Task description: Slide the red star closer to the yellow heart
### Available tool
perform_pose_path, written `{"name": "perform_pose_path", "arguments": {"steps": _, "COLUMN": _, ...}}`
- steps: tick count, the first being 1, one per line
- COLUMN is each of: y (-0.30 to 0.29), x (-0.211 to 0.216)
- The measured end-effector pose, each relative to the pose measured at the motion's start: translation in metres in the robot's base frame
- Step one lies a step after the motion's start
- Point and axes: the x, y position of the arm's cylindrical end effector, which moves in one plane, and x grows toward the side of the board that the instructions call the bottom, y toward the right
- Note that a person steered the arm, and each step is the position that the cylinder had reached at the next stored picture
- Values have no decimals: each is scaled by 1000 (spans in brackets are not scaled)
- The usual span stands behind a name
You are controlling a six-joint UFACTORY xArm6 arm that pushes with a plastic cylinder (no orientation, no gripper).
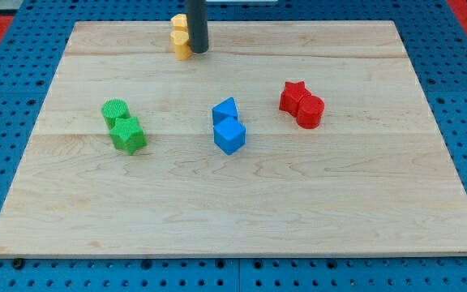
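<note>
The red star (293,94) lies right of the board's centre, touching a red round block (310,111) at its lower right. Two yellow blocks stand stacked in the view at the board's top edge: an upper one (178,22) and a lower one (182,44), partly hidden by the rod; which is the heart I cannot tell. My tip (199,51) rests on the board just right of the lower yellow block, touching or nearly touching it. The tip is far up and left of the red star.
A green round block (115,110) and a green star-like block (128,135) sit together at the left. A blue triangular block (225,110) and a blue cube (229,136) sit together at centre. The wooden board (233,211) lies on a blue pegboard.
</note>
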Motion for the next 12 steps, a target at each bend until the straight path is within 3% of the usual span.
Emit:
{"name": "perform_pose_path", "arguments": {"steps": 3, "y": 5, "x": 4}}
{"name": "perform_pose_path", "arguments": {"steps": 5, "y": 183, "x": 42}}
{"name": "perform_pose_path", "arguments": {"steps": 6, "y": 241, "x": 86}}
{"name": "perform_pose_path", "arguments": {"steps": 7, "y": 223, "x": 113}}
{"name": "perform_pose_path", "arguments": {"steps": 9, "y": 149, "x": 117}}
{"name": "perform_pose_path", "arguments": {"steps": 11, "y": 135, "x": 154}}
{"name": "perform_pose_path", "arguments": {"steps": 12, "y": 94, "x": 151}}
